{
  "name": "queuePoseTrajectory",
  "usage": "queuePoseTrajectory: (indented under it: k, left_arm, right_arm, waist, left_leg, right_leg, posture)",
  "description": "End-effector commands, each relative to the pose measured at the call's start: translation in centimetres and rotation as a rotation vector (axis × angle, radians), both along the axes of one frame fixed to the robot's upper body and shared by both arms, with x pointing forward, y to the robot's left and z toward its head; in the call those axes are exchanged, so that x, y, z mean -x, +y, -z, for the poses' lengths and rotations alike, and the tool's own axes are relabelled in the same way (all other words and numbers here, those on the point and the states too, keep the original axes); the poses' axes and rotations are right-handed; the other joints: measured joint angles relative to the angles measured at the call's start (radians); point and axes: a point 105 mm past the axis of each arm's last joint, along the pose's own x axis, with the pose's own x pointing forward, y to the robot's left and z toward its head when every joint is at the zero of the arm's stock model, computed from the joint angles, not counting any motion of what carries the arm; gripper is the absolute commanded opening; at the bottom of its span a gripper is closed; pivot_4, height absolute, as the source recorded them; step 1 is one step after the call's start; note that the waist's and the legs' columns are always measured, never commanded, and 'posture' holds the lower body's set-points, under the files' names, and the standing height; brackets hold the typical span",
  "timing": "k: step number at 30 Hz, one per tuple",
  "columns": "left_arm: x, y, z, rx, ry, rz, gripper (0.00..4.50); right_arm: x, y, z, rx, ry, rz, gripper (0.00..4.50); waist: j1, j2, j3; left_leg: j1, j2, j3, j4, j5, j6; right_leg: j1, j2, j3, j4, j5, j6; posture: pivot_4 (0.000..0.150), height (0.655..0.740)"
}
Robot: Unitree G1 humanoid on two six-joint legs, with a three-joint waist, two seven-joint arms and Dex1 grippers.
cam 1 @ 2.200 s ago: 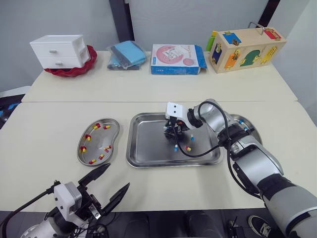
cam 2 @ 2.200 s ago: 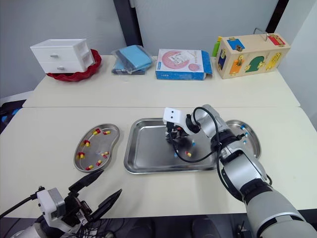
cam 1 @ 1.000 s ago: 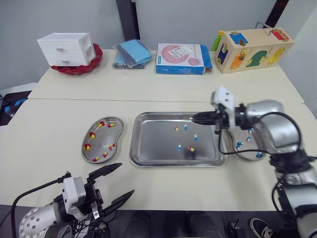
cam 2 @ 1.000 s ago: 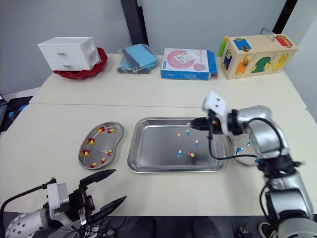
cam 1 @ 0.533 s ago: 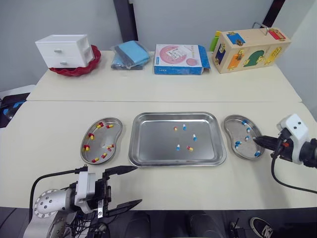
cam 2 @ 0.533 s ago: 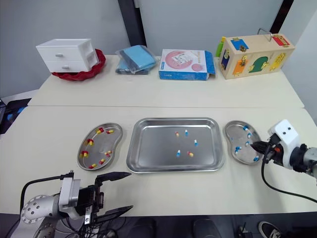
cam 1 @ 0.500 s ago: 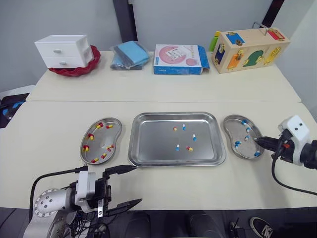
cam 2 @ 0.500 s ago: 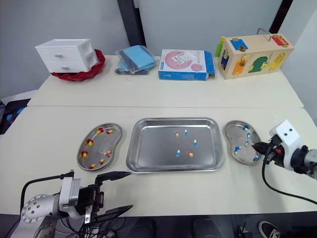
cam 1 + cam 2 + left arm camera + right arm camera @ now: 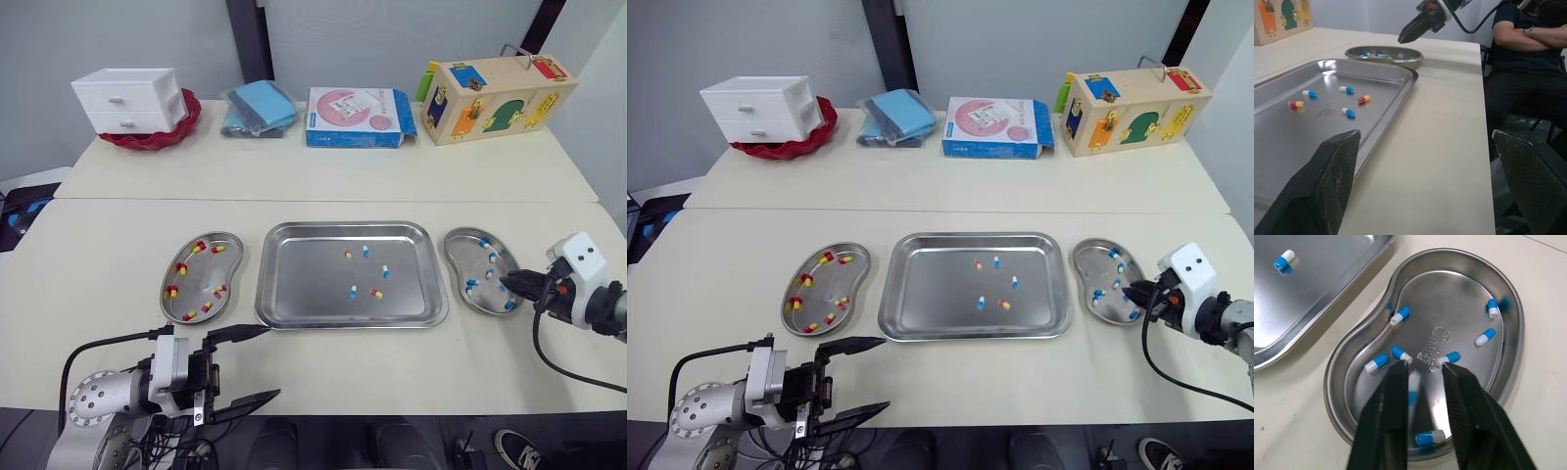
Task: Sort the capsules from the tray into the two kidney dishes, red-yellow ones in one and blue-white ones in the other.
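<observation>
The right gripper (image 9: 1424, 364) hung over the right kidney dish (image 9: 1449, 293), its two black fingers slightly spread. A blue-white capsule (image 9: 1412, 387) showed in the gap, touching neither finger as far as we could see. We could not tell whether it lay on the dish floor or was in the air, and the fingers hid the metal beneath them. We judged that dipping lower could knock the dish or flick capsules over its rim. At nine o'clock the tray (image 9: 931, 294) held five capsules, with a red-yellow capsule (image 9: 1002, 305) near a blue-white one, risking a wrong pick. Beyond, the left kidney dish (image 9: 823, 289) held red-yellow ones, and the left gripper (image 9: 885, 372) hung wide open at seven o'clock.
</observation>
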Motion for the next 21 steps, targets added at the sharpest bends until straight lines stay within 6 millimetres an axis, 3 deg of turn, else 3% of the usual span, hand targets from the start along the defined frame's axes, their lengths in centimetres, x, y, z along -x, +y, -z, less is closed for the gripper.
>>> queuePoseTrajectory:
  k: [1, 5, 8, 12, 21]
  left_arm:
    - [0.0, 0.2, -0.4, 0.014, -0.013, -0.017, 4.50]
    - [0.0, 0.2, -0.4, 0.015, -0.013, -0.027, 4.50]
    - [-0.3, 0.6, -0.5, 0.022, -0.010, -0.078, 4.50]
    - [-0.1, 1.5, -0.1, 0.015, 0.000, -0.145, 4.50]
    - [0.1, 2.0, -0.3, 0.018, -0.010, -0.237, 4.50]
  right_arm:
    - [0.0, -0.3, -1.2, 0.016, -0.043, -0.011, 2.23]
    - [0.4, -1.1, -2.0, 0.009, -0.057, -0.006, 3.38]
    - [1.8, -2.8, -3.1, 0.002, -0.070, -0.015, 4.38]
    - [3.3, -5.2, -3.8, 0.029, -0.079, -0.036, 4.45]
    - [4.6, -10.4, -3.7, 0.103, -0.022, -0.002, 4.45]
  waist:
    - [0.000, 0.000, 0.000]
    - [0.000, 0.000, 0.000]
    - [0.003, 0.000, 0.000]
    - [0.007, 0.000, 0.000]
    - [-0.001, -0.001, 0.001]
  left_leg:
    - [0.000, 0.000, 0.000, 0.000, 0.000, 0.000]
    - [0.000, 0.000, 0.000, 0.000, 0.000, 0.000]
    - [0.000, 0.000, 0.000, 0.000, 0.000, 0.000]
    - [0.000, 0.000, 0.000, 0.000, 0.000, 0.000]
    - [0.005, 0.000, 0.004, 0.000, 0.000, 0.000]
  right_leg:
    - [0.000, 0.000, 0.000, 0.000, 0.000, 0.000]
    - [0.000, 0.000, 0.000, 0.000, 0.000, 0.000]
    - [0.000, 0.000, 0.000, 0.000, 0.000, 0.000]
    - [0.001, 0.000, 0.000, -0.001, 0.000, 0.000]
    - [0.005, 0.000, 0.003, -0.002, 0.000, 0.000]
  posture:
    - [0.150, 0.7400]
    - [0.150, 0.7400]
    - [0.150, 0.7400]
    - [0.150, 0.7400]
    - [0.150, 0.7400]
